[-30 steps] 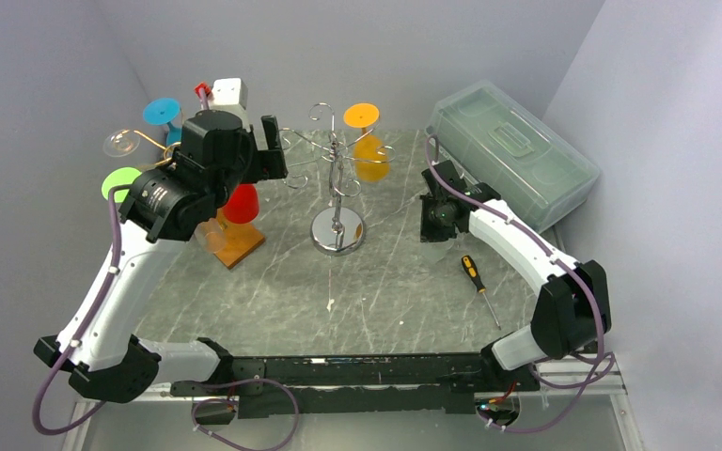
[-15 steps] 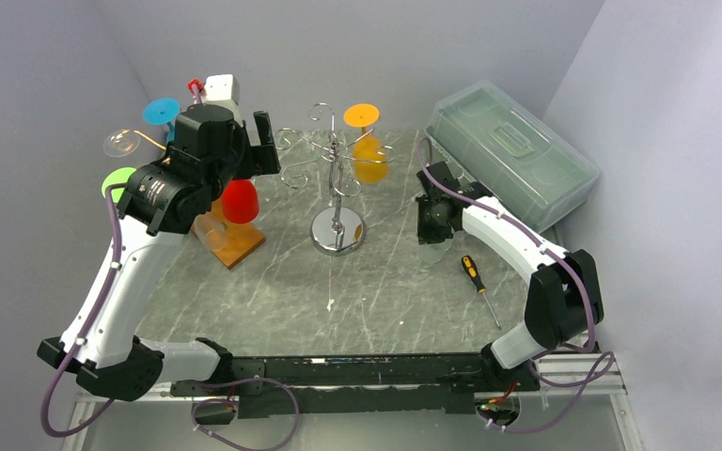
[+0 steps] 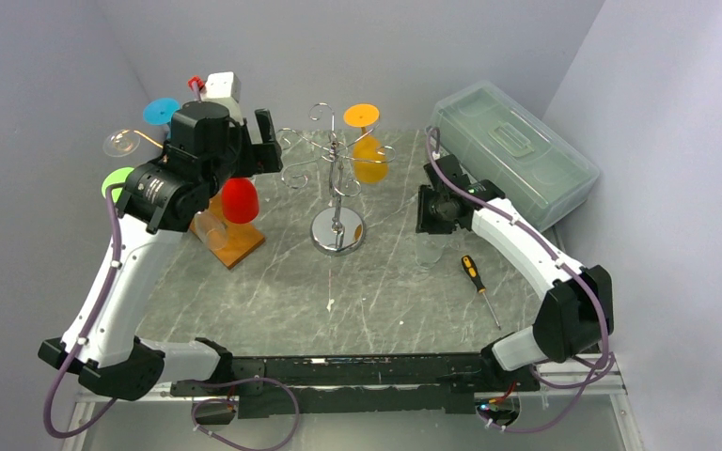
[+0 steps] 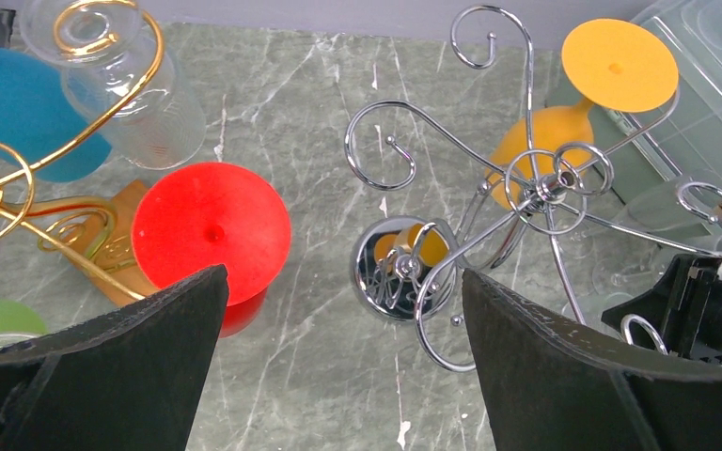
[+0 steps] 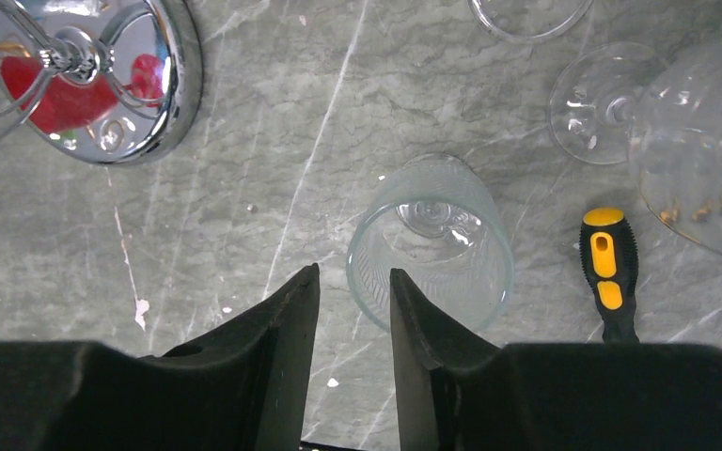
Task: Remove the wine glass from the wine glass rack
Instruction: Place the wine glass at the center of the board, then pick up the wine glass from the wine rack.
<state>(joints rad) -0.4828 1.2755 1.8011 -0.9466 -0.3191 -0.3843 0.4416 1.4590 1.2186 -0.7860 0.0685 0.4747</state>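
Observation:
The chrome wine glass rack [image 3: 337,178] stands mid-table, and an orange wine glass [image 3: 368,155] hangs upside down on its right side. In the left wrist view the rack [image 4: 536,183] and the orange glass [image 4: 541,150] lie ahead to the right. My left gripper [image 3: 263,150] is wide open and empty, high up just left of the rack's arms. My right gripper [image 3: 432,211] is narrowly open and empty, above a clear glass [image 5: 431,242] that stands upright on the table. Its right finger [image 5: 423,319] overlaps the glass's rim in the view.
A gold rack on a wooden base [image 3: 235,242] at the left carries red [image 3: 240,200], blue [image 3: 161,111], green and clear glasses. A clear plastic box [image 3: 512,150] stands at the back right. A yellow-handled screwdriver [image 3: 477,275] and more clear glassware [image 5: 602,103] lie near the right gripper.
My right gripper has risen off the clear glass, which now stands alone on the table. My left gripper has hardly moved, still open.

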